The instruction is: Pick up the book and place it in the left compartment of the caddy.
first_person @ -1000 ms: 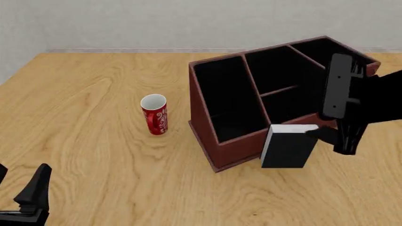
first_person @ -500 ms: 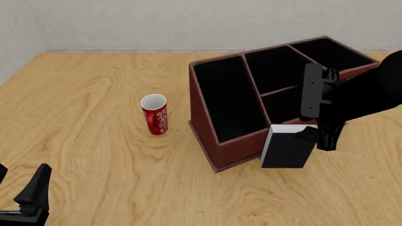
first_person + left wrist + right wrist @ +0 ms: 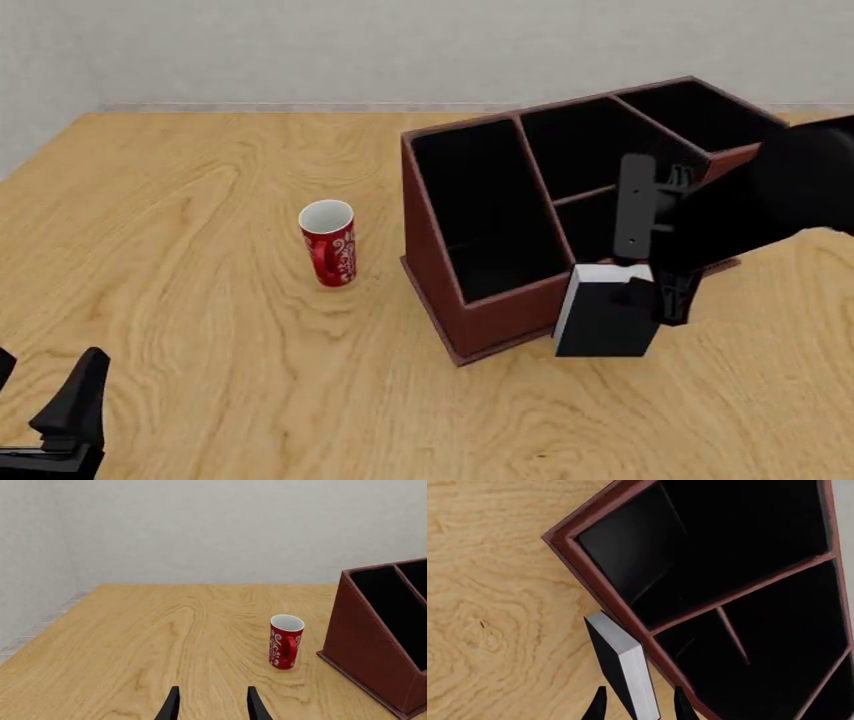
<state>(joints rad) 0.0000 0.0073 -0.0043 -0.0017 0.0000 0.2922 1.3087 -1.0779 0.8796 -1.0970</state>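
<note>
Right end effector (image 3: 637, 705) open astride the upright book (image 3: 607, 312) by the caddy (image 3: 461, 300); thin, stiff, probably light, best pinched across covers.

Book (image 3: 607, 320): black covers, white page edges, upright, lower right, against reddish-brown caddy's (image 3: 501, 310) front wall; left compartment (image 3: 487, 215) black-lined.
</note>
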